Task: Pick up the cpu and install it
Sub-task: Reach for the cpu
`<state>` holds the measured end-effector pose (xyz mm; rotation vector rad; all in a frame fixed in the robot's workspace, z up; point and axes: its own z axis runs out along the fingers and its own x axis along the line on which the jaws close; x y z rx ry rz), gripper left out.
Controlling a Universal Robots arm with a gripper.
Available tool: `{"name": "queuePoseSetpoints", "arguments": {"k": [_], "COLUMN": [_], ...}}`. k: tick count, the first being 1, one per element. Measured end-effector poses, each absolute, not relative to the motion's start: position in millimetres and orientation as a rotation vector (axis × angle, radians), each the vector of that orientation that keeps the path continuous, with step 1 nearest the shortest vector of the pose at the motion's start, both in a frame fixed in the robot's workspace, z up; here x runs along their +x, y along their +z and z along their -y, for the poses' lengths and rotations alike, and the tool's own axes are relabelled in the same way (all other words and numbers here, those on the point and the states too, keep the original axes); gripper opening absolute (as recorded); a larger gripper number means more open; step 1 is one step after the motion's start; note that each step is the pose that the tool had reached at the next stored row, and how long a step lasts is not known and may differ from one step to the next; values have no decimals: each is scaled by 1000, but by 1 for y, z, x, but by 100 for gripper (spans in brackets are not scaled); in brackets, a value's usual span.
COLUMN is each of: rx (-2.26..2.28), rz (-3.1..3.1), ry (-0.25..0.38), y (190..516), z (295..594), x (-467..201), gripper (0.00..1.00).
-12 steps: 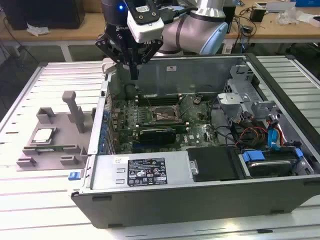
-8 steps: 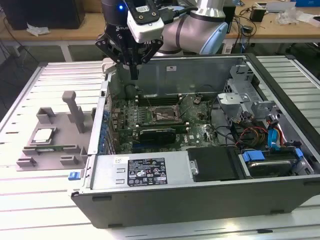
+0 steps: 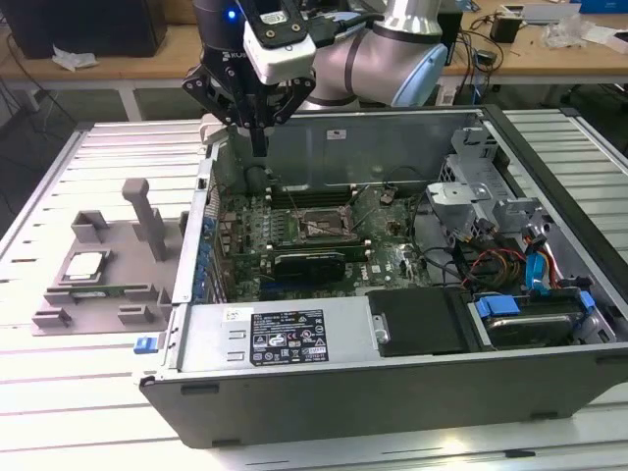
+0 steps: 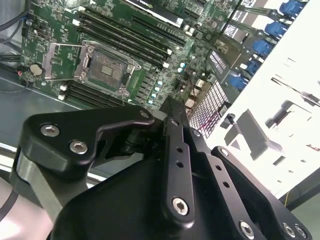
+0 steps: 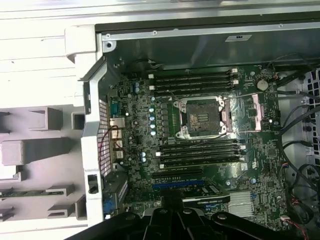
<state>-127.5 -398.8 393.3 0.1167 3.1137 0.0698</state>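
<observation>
Lying open on the slatted table (image 3: 59,392), the computer case (image 3: 392,392) shows its green motherboard (image 3: 245,235), and just beside it on the exterior view's left stands a grey fixture (image 3: 147,231). Above the case's far corner on that side hangs the gripper (image 3: 258,147) — its 2 fingers pressed together, nothing between them. In the first wrist view the socket (image 5: 200,117) sits uncovered and empty, its frame swung back. The cpu (image 3: 86,265) rests flat in the fixture — outside the case, well apart from the gripper, lower and farther to the exterior view's left.
</observation>
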Motion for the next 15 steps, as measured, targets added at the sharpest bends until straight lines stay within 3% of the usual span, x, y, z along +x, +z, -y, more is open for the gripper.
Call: {"name": "queuePoseSetpoints", "arguments": {"k": [15], "rx": [117], "rz": [-3114], "ry": [75], "y": [393], "z": [399], "x": [-161], "gripper": [11]}}
